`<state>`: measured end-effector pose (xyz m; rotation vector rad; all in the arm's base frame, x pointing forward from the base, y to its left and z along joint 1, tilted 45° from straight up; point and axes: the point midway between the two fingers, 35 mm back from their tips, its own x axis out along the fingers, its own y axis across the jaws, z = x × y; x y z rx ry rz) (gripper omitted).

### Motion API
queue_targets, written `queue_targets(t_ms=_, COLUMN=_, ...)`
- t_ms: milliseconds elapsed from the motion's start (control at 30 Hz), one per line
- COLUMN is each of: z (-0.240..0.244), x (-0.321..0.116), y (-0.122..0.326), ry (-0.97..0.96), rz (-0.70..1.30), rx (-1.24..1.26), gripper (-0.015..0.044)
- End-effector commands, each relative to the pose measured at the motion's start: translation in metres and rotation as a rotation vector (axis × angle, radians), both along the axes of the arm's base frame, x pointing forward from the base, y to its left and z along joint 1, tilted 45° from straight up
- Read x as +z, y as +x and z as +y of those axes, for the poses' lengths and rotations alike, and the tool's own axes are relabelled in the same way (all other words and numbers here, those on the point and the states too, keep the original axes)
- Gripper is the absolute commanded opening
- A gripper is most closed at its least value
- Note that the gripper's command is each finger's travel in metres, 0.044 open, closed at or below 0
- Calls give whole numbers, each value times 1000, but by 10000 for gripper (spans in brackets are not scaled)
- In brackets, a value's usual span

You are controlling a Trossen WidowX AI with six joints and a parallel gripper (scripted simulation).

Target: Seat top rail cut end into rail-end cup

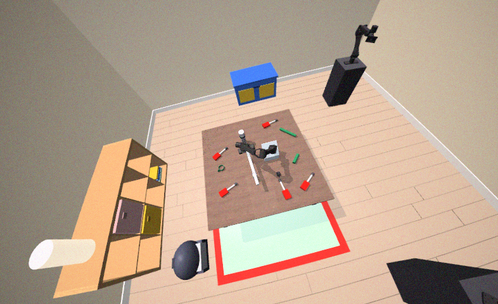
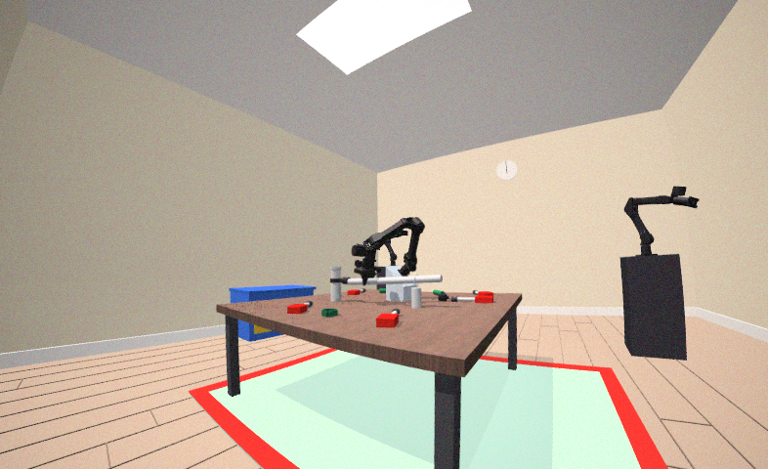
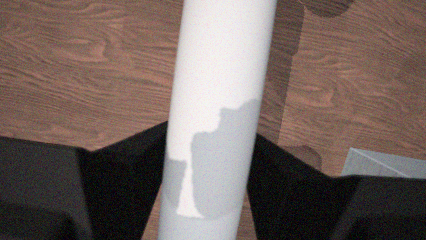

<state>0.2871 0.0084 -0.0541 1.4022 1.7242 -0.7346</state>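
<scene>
The long white rail (image 1: 253, 171) (image 2: 429, 278) (image 3: 222, 60) is about level above the table. My gripper (image 1: 246, 151) (image 2: 365, 280) (image 3: 208, 134) is shut on it near its big-post end, one finger on each side. The big post (image 1: 241, 132) (image 2: 335, 292) stands upright. Its dark brace band (image 2: 335, 280) sits in the post's upper half, a little below the cap. The dark rail-end cup (image 2: 343, 280) points toward the rail, in line with it, and the rail's end meets it; how deep cannot be told. The short post (image 2: 416, 298) stands below the rail's far part; its loop cap is indistinct.
On the table (image 1: 240, 211) (image 2: 319, 325) lie several red-ended tools, one of them (image 1: 286, 193) near the rail's far end. A green ring (image 1: 221, 168) (image 2: 329, 313) and green tubes (image 1: 287, 132) (image 1: 296, 158) lie there too. The arm's pale base block (image 1: 270, 156) stands beside the rail.
</scene>
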Motion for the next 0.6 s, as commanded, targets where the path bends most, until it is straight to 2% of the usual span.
queue_targets(t_ms=0, z=-5, x=-1, y=2, ry=-6, rz=-5, rx=-2, gripper=0)
queue_targets(t_ms=567, z=-13, x=0, y=8, ry=-7, rz=-6, rx=-2, gripper=0)
